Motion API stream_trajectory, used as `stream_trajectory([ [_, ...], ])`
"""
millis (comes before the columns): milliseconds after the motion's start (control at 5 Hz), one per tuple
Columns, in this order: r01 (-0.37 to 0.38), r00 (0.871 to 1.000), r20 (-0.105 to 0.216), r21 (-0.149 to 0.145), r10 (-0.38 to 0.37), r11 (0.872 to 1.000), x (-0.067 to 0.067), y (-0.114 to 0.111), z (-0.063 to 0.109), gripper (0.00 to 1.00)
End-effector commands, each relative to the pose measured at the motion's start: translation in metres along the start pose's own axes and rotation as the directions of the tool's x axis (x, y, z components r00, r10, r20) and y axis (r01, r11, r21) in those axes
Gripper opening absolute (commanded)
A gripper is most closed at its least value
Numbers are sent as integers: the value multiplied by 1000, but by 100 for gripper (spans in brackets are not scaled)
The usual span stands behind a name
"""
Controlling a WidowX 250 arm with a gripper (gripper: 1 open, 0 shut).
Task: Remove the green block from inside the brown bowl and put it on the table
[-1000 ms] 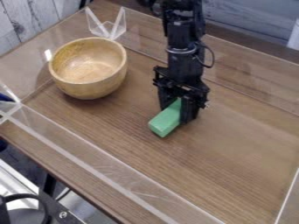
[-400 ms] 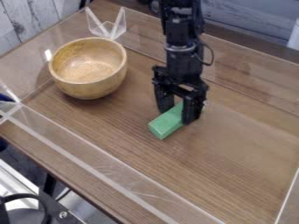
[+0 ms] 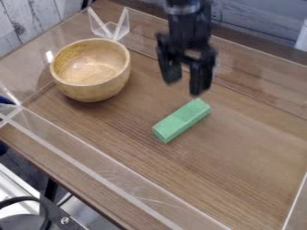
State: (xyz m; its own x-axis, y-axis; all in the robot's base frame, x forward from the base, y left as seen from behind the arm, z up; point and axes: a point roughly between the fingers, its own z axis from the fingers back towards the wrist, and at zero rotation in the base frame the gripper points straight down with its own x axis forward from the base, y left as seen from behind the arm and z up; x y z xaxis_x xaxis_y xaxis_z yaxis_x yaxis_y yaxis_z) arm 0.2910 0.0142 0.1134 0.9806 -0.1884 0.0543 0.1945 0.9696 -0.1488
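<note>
Green block (image 3: 181, 120) released on table (image 3: 240, 171) | hand (image 3: 186, 79) open, lifted clear

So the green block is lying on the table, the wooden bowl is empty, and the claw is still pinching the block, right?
Not quite. The camera view shows the claw open and raised clear above the green block, not pinching it. The block does lie on the table, and the bowl is empty.

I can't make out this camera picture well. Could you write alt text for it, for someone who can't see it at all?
A bright green block lies flat on a brown wood-grain table, with a black robot gripper hanging open above it, holding nothing. To the left stands an empty round brown bowl, apart from the block. Clear walls edge the table.
</note>
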Motion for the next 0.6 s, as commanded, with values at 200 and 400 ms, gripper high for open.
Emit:
stream_trajectory([
  [200,12,996,85,37,-15,999,6,-4,38,100],
  [400,46,997,57,29,-47,999,-1,-11,27,100],
])
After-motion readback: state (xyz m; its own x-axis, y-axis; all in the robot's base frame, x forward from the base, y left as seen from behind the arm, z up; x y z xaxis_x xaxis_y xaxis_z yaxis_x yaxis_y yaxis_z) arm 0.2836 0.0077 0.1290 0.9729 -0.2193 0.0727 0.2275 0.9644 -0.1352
